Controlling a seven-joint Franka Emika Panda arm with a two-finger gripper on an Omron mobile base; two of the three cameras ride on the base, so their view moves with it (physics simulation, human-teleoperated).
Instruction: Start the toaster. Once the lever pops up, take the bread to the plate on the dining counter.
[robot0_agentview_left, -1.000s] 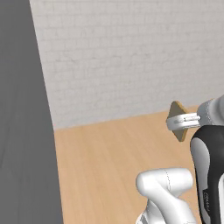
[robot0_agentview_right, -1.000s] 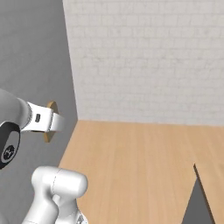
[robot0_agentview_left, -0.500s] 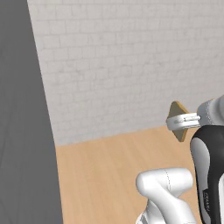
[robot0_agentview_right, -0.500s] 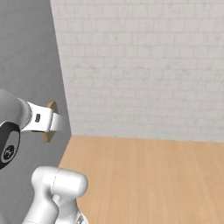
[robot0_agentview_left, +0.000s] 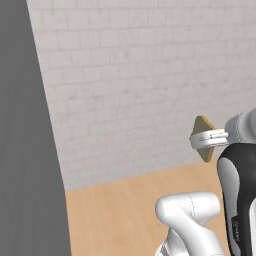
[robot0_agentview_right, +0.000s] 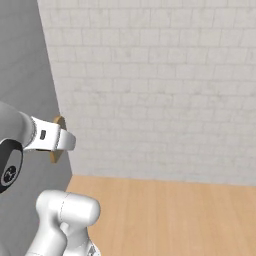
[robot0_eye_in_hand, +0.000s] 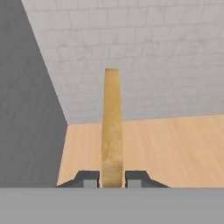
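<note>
1. Between the gripper (robot0_eye_in_hand: 112, 178) fingertips, the bread (robot0_eye_in_hand: 112, 131) is clamped edge-on, the jaws closed against its two faces
2. In the left base view the slice is seen raised beside the arm, well clear of the light-wood floor (robot0_agentview_left: 120, 210), before a white brick wall (robot0_agentview_left: 140, 85)
3. A grey wall (robot0_agentview_right: 25, 70) is seen to the left
4. The toasting and the lifting out are judged done, since the bread is carried
5. Reaching the dining counter and setting the slice on the plate are judged left
</note>
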